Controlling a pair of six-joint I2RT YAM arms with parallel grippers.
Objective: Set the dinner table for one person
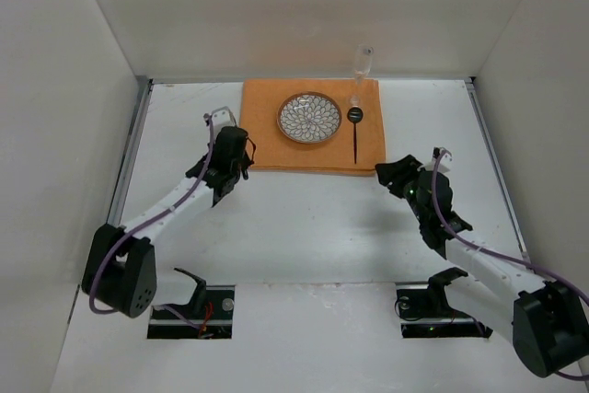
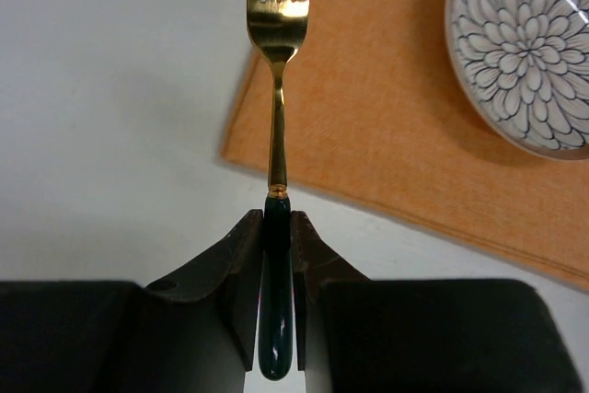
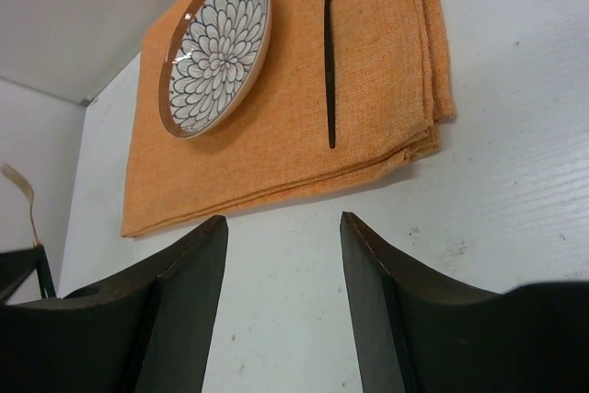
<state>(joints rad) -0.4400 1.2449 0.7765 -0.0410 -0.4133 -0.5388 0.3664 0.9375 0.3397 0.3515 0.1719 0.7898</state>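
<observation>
An orange cloth mat (image 1: 267,140) is seen at the 12 o'clock end of the large matte white table (image 1: 304,227), which is railed in metal along both sides. A round flower-patterned plate (image 1: 310,118) is set at the mat's middle. A slim black spoon (image 1: 355,131) is laid just at its 3 o'clock, and a clear glass (image 1: 363,62) is stood at 12 o'clock of the spoon. The left tool (image 2: 277,220) is poised just at the mat's 7 o'clock corner, clamped on a gold fork with a dark green handle (image 2: 279,16), tines pointed to 12. The right tool (image 3: 282,220) is held low near the 5 o'clock corner, fingers apart.
</observation>
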